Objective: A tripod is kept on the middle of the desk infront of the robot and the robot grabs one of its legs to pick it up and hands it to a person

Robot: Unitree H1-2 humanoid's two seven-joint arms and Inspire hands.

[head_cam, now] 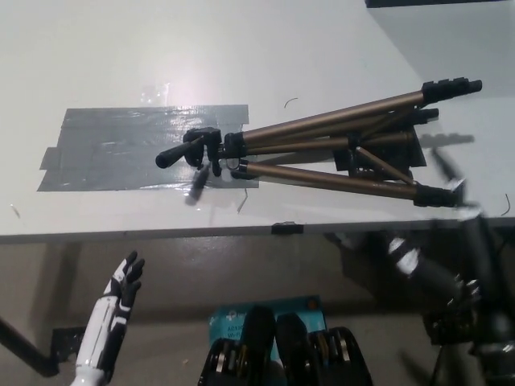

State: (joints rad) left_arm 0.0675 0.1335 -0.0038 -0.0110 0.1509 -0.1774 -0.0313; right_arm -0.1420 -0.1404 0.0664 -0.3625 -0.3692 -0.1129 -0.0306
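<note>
1. Bronze-coloured metal tripod with black plastic head and black rubber feet (pixel 322 145) lying folded on its side on the pale grey smooth worktop (pixel 121 48), up and to the left of the black right hand (pixel 451 181), far up and right of the white left hand (pixel 125 285).
2. Black right hand blurred, just beside the black foot of the nearest leg (pixel 338 178); cannot tell whether spread or closed, nor whether touching the leg.
3. White left hand resting below the worktop edge, fingers apart, holding nothing.
4. Best wrapped around the nearest leg's slim round tube, a little in from the foot; likely slick, so needs a firm full wrap.
5. Worth lifting slowly: heavy head end far from the right hand, likely to sag and swing.
6. Glossy grey tape patch (pixel 121 145) under the head; crank handle (pixel 181 151) might catch on it.
</note>
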